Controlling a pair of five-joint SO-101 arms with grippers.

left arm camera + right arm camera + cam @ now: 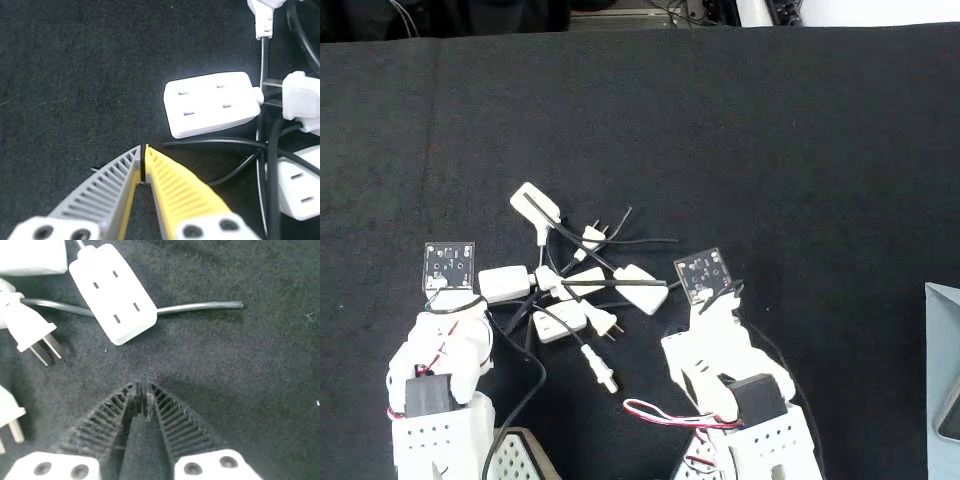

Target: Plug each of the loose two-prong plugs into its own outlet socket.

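One black table (800,150) carries a tangle of cords at its near middle, between two arms. Left gripper (144,152) and right gripper (145,392) each have their fingers pressed together, holding nothing. Five white outlet blocks: the nearest block (210,102) lies just right of the left gripper, long axis left-right. Three loose plugs, by my count; the closest plug (22,322) lies left of the right gripper, the nearer arm.

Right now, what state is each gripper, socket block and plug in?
left gripper: shut, empty.
right gripper: shut, empty.
first socket block: face sockets empty.
loose plug: unplugged, prongs bare.
second plug: unplugged, prongs bare.
second socket block: face sockets empty.
end plug: prongs meet that block's end, partly exposed; cannot tell if seated.
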